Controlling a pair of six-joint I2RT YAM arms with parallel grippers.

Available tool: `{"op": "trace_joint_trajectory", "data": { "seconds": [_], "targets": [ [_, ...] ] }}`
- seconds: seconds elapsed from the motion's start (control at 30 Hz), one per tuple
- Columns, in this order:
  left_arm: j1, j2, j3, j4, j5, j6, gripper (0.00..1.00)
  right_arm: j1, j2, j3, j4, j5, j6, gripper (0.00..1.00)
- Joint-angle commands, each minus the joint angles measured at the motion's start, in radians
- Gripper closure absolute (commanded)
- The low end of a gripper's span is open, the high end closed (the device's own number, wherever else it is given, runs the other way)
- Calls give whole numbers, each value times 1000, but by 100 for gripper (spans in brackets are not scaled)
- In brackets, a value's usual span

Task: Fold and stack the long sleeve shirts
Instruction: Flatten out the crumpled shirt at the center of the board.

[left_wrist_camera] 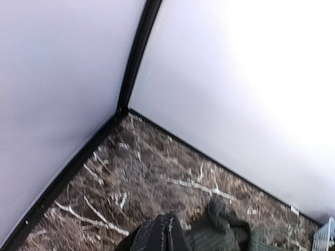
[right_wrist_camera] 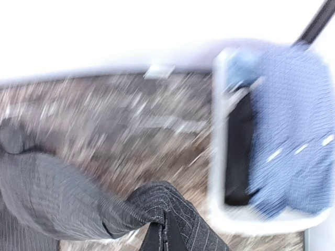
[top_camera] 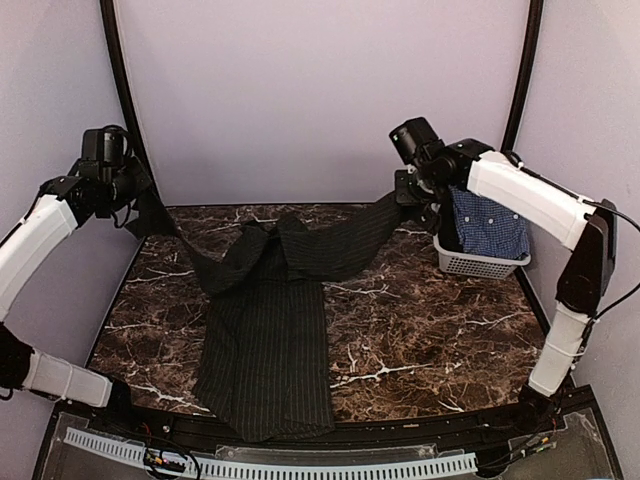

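Black woven cloth with thin light pinstripes: the black pinstriped shirt point(top_camera: 265, 340), body laid flat and long down the middle of the table point(top_camera: 430, 330). Hem at the near edge, collar end rumpled into soft folds toward the back. Both sleeves drawn outward and lifted off the surface, one to each side, stretched into narrow bands.

Left gripper point(top_camera: 138, 200) raised at the back left corner, fingers pinched fully together on the end of the left sleeve point(top_camera: 168, 228). From the left wrist view, only a bunched black fold at the bottom edge.

Right gripper point(top_camera: 410, 192) raised at the back right, likewise clamped tight on the end of the right sleeve point(top_camera: 350, 235). Pinstriped fabric gathered at the fingertips in the blurred right wrist view.

Tabletop glossy, in a dark brown marble pattern veined with white.

Just beside the right gripper, at the table's right edge, a white slatted plastic basket point(top_camera: 478, 264) holding the blue-and-white check shirt point(top_camera: 490, 225). Fine small check, crumpled, heaped above the rim. A dark patch inside next to it, too blurred to identify.

Smooth pale walls behind, with black poles at the corners.
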Motion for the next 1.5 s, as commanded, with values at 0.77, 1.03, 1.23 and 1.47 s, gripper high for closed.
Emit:
{"op": "trace_joint_trajectory", "data": {
  "seconds": [0.77, 1.03, 1.23, 1.47],
  "targets": [
    [259, 429, 744, -101, -47, 244, 100, -437, 27, 363, 103, -178, -252, 100],
    [261, 538, 886, -177, 67, 248, 100, -260, 25, 227, 111, -223, -254, 100],
    [258, 505, 637, -114, 222, 187, 100, -126, 21, 27, 174, -264, -217, 100],
    [189, 430, 297, -8, 333, 148, 100, -96, 0, -245, 274, -283, -158, 100]
  ]
}}
